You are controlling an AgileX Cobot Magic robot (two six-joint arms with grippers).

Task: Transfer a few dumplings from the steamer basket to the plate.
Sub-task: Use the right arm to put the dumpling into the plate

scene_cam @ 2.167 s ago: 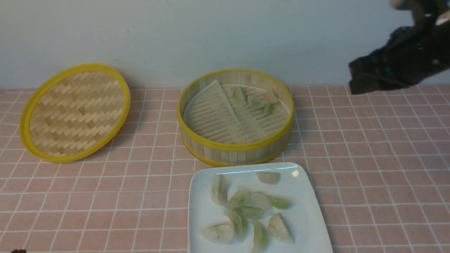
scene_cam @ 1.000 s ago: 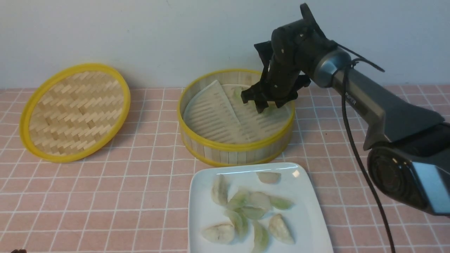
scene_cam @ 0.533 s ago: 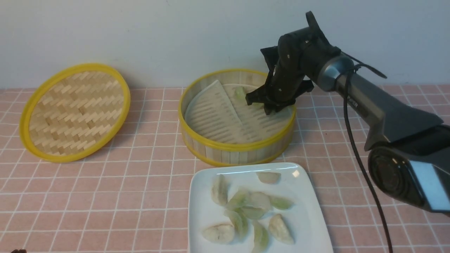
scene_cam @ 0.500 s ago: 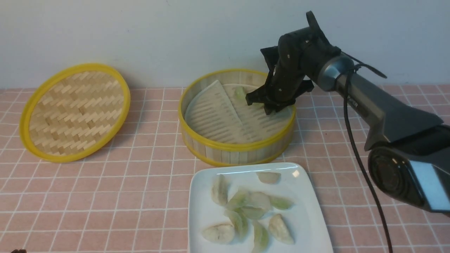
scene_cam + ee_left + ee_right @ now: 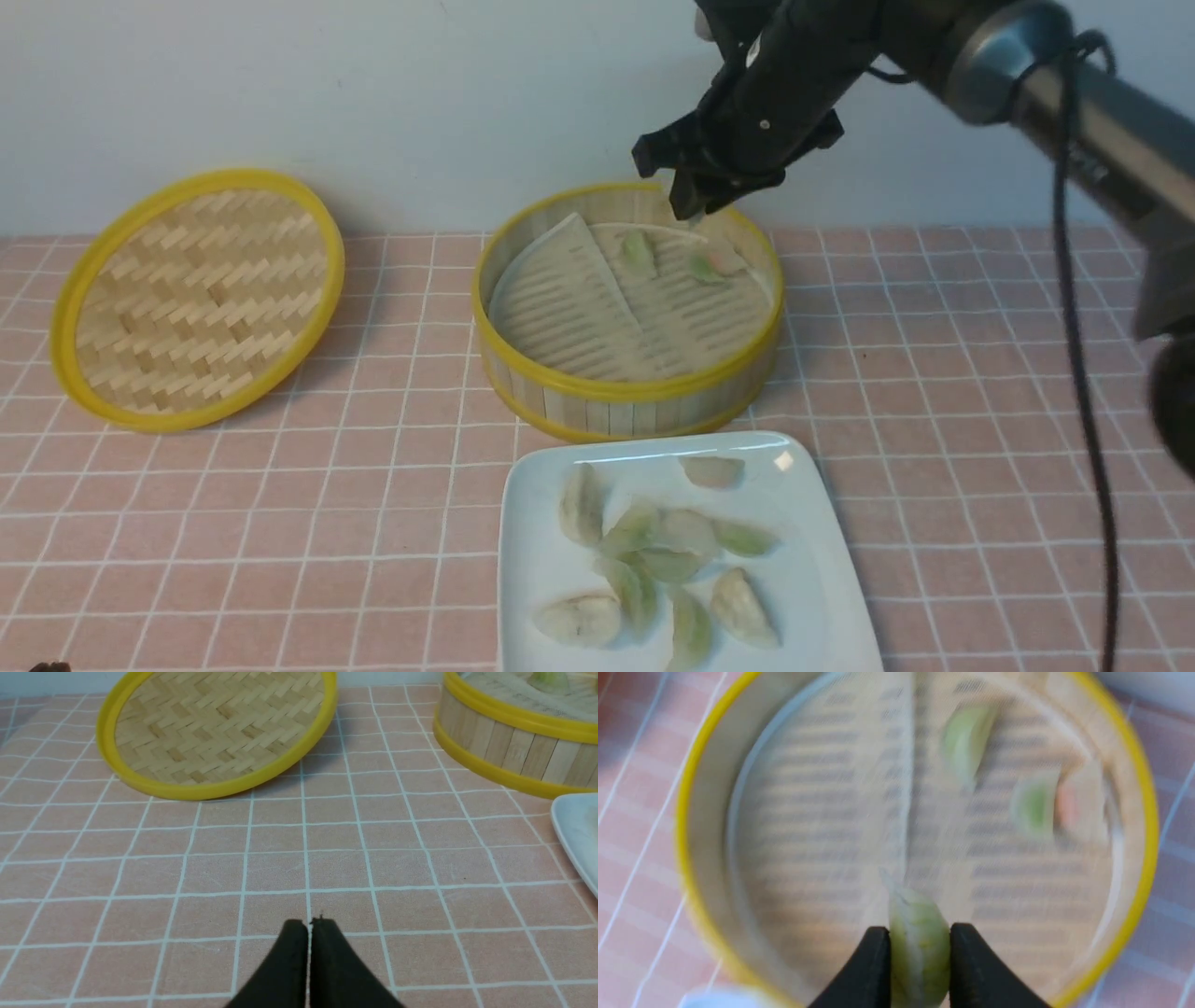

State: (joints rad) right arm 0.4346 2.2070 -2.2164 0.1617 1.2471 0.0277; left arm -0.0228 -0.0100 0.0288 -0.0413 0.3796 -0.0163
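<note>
- Pink tiled tablecloth (image 5: pixel 280 485) runs back to a plain pale wall. A flat woven bamboo lid with a yellow rim (image 5: pixel 196 299) lies well off to the left.
- Mid-table sits the round, deep bamboo steamer basket with yellow rims (image 5: pixel 625 387). The glossy white squarish plate (image 5: pixel 532 579) lies just in front of it, nearer the robot.
- Right gripper (image 5: pixel 920 940) hangs above the basket's far side. Its jaws are pinched narrowly on one translucent pale green crescent dumpling (image 5: pixel 915 910), held across the belly with the tip poking out.
- Three more lie on the basket's slatted liner toward the far right: a green one (image 5: pixel 638 250), another green one (image 5: pixel 705 269) and a pinkish one (image 5: pixel 724 254).
- On the plate, a heap of pale dumplings (image 5: pixel 667 551) already crowds the middle.
- Left gripper (image 5: pixel 309 933) hovers low over bare cloth, its jaws pressed together on nothing.
- By its look the dumpling is light, soft and slick. A gentle squeeze across the plump middle suits it. Hard pressure could split the skin, and a loose hold could let it slip out.
</note>
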